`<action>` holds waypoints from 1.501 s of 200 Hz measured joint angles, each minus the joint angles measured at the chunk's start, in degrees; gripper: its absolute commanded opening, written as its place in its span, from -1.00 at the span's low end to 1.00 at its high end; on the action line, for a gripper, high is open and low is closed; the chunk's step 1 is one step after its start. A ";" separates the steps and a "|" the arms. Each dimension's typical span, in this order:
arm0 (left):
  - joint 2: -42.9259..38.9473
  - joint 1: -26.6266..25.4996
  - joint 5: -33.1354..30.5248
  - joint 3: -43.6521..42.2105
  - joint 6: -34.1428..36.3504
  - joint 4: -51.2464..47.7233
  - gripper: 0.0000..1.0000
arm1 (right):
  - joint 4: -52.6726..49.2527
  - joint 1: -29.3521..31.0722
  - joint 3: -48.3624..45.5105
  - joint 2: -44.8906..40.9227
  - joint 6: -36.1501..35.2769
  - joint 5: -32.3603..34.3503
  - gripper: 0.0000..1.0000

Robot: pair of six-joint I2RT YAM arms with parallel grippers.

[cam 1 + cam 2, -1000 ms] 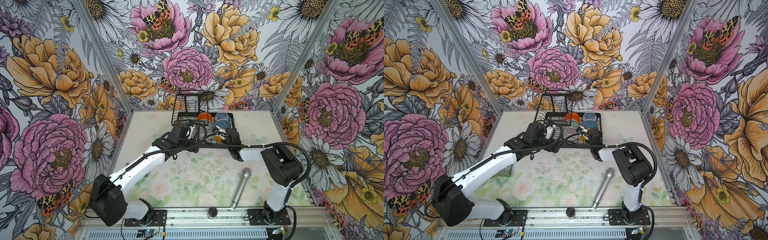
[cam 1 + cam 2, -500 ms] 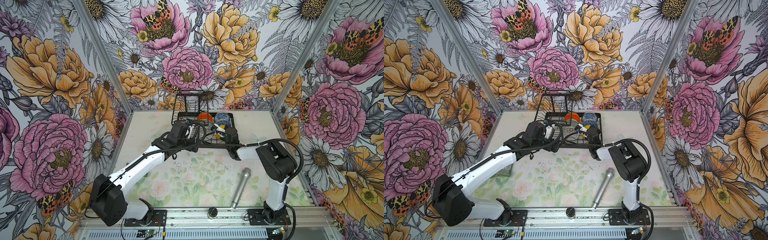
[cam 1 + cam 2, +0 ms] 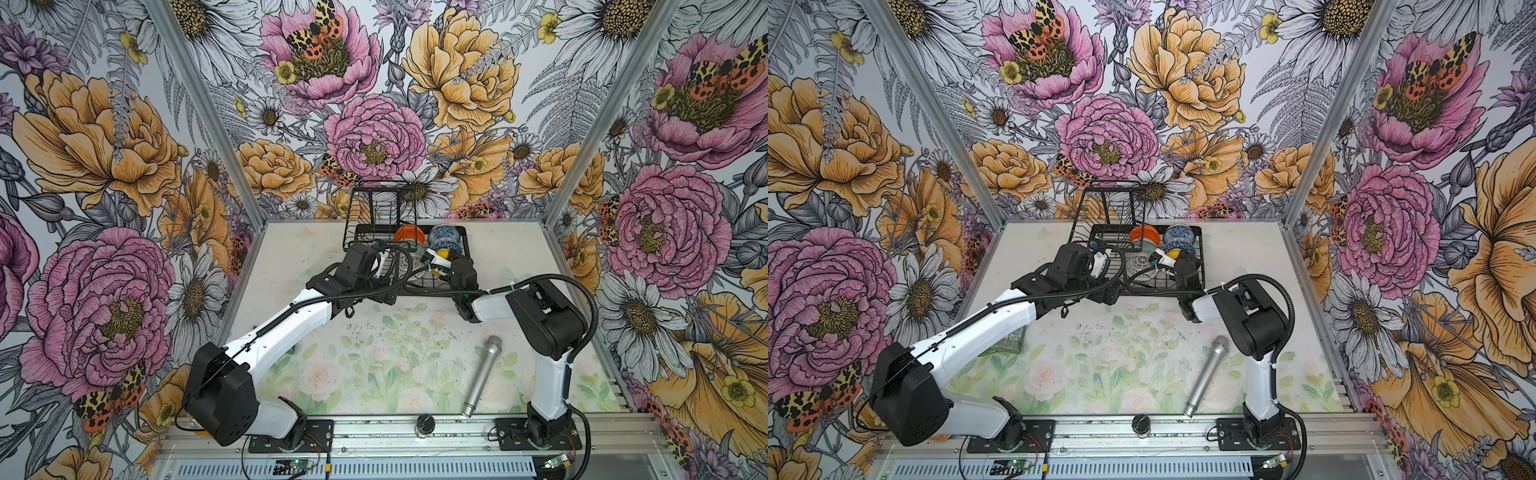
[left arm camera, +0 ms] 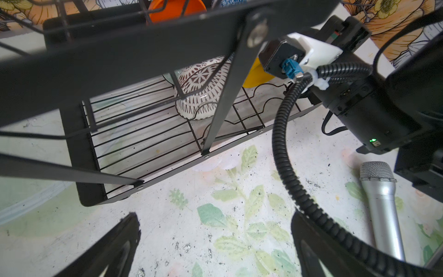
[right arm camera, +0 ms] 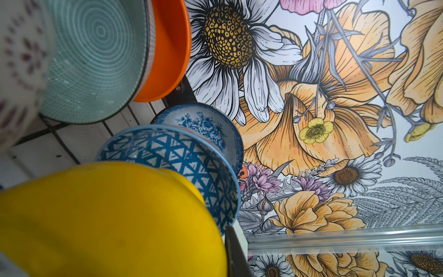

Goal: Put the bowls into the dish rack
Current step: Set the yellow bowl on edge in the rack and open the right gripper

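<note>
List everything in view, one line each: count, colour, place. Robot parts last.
table: 1, pale floral top, fills the cell floor
rack: 1, black wire, far middle of table
orange bowl: 1, orange, back of rack
teal bowl: 1, teal inside, in rack beside orange bowl
floral bowl: 1, blue and white, rack's back right
triangle bowl: 1, blue and white, just in front of floral bowl
lattice bowl: 1, white with dark pattern, rack's front
yellow bowl: 1, yellow, over rack's right side
microphone: 1, silver, lying on table, near right
round cap: 1, black, table's front edge
left gripper: 1, black, open and empty, before rack
right gripper: 1, black, shut on yellow bowl
</note>
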 measured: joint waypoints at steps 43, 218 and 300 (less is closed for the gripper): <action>0.07 0.39 0.46 0.02 0.00 0.02 0.97 | -2.32 -0.28 -2.29 -1.66 2.89 -1.20 -1.00; 0.09 2.73 1.46 0.81 0.15 -1.11 0.98 | -14.95 -0.37 -1.03 -5.95 7.74 -5.84 -0.44; 0.04 2.86 1.46 0.81 0.20 -1.09 0.98 | -17.25 -0.37 -0.57 -7.54 8.07 -6.78 0.64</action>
